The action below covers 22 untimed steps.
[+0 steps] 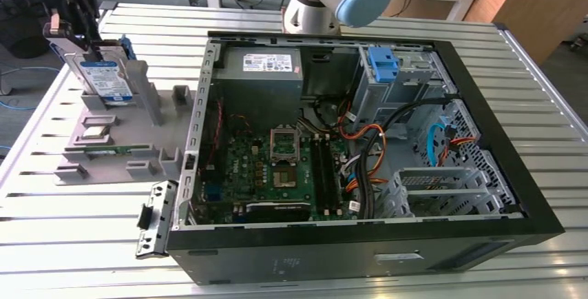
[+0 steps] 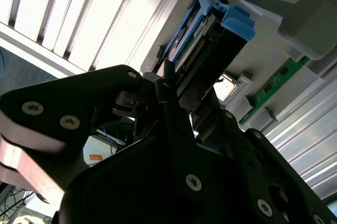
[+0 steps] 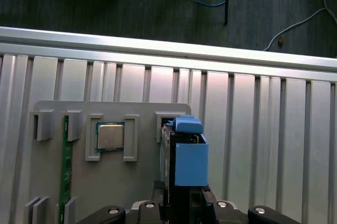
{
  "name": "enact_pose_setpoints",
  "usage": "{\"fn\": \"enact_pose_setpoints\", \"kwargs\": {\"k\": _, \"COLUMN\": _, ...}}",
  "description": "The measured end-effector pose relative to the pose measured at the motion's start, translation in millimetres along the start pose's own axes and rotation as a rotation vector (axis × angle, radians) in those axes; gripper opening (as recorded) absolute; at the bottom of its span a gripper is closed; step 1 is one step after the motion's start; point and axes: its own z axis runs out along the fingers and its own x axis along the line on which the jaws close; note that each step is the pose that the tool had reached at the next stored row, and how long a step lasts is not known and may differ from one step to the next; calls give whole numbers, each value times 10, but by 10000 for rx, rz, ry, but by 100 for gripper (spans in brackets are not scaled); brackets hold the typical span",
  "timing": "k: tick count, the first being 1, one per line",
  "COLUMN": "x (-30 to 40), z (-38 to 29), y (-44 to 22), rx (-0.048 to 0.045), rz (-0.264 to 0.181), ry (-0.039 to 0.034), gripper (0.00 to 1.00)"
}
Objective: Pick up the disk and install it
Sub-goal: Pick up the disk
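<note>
Ribbed aluminium table (image 1: 55, 209) carries an open computer case (image 1: 368, 244) lying on its side, and beside it, toward the exterior view's left, a grey fixture plate (image 1: 120, 133) with slots for parts. The disk (image 1: 103, 78) stands upright on edge in one of those slots, its white-and-blue label facing the exterior camera. The gripper (image 1: 74, 37) sits on the disk's upper end. In the second wrist view the dark fingers (image 2: 168, 89) flank the disk (image 2: 210, 34) on both faces and look clamped onto it, and the first wrist view shows the disk's blue rail (image 3: 189, 161) running straight into the gripper (image 3: 181, 203).

By my reading the pick-up is at the grasp stage: the disk is held but not yet clear of its slot, and carrying it over and seating it in the case are all left to do. A bare blue bracket (image 1: 381, 65) sits at the far side of the case.

Print on the disk's label is too small to read. The power supply (image 1: 261, 78) has a white sticker whose text is also illegible. A processor chip (image 3: 109, 136) and a green memory stick (image 3: 65, 166) rest in neighbouring slots, with no writing I can make out
</note>
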Motion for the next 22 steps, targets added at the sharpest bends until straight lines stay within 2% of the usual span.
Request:
{"fn": "enact_pose_setpoints", "kwargs": {"k": 11, "x": 0, "z": -6, "y": 0, "rx": -3, "rz": 1, "ry": 1, "gripper": 36}}
{"fn": "enact_pose_setpoints", "kwargs": {"k": 16, "x": -6, "z": -76, "y": 3, "rx": -1, "rz": 3, "ry": 0, "gripper": 36}}
{"fn": "enact_pose_setpoints", "kwargs": {"k": 22, "x": -19, "z": -217, "y": 9, "rx": 1, "rz": 14, "ry": 0, "gripper": 36}}
